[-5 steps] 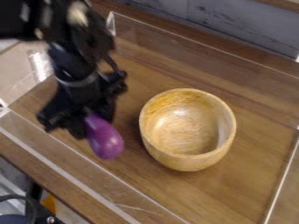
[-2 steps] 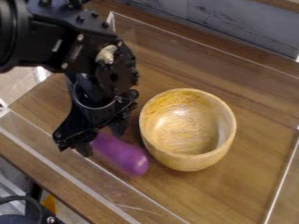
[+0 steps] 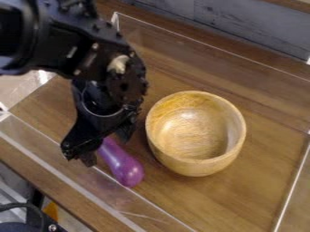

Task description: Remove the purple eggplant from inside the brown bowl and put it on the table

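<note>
The purple eggplant (image 3: 121, 164) lies on the table (image 3: 260, 195), just left of the brown bowl (image 3: 195, 133) and close to its outer wall. The bowl stands upright and its inside is empty. My gripper (image 3: 94, 149) points steeply down over the eggplant's upper end. Its black fingers (image 3: 75, 150) are spread apart on either side of that end, and the gripper is open. The arm hides the eggplant's stem tip.
Clear plastic walls (image 3: 72, 195) run along the table's front and left edges, very close to the eggplant. Another wall (image 3: 230, 50) lines the back. Bare wood shows to the right of the bowl and behind it.
The eggplant went from hanging in my gripper to lying on the table beside the bowl. The fingers have spread wider and the wrist has rolled a little.
</note>
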### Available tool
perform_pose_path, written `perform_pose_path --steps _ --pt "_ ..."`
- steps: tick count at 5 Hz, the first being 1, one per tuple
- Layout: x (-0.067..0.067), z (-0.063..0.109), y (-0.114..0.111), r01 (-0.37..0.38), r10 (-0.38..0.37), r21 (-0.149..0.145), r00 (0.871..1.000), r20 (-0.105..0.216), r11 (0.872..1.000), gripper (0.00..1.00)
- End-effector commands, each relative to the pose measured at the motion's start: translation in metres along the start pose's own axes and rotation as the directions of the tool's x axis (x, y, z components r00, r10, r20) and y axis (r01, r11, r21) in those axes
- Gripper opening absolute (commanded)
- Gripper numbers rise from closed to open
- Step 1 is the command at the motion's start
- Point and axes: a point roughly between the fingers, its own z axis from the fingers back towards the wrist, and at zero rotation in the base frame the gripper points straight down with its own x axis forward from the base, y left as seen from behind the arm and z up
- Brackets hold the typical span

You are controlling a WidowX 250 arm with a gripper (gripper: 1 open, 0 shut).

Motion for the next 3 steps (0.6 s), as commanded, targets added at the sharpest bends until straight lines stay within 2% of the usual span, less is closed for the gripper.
perform_pose_path --steps 1,3 --pt "0.007 0.004 -0.006 0.030 -0.029 -0.045 1.000 0.010 0.999 1.00" --pt "0.019 -0.003 0.003 0.093 -0.092 -0.070 0.996 0.019 0.993 1.00"
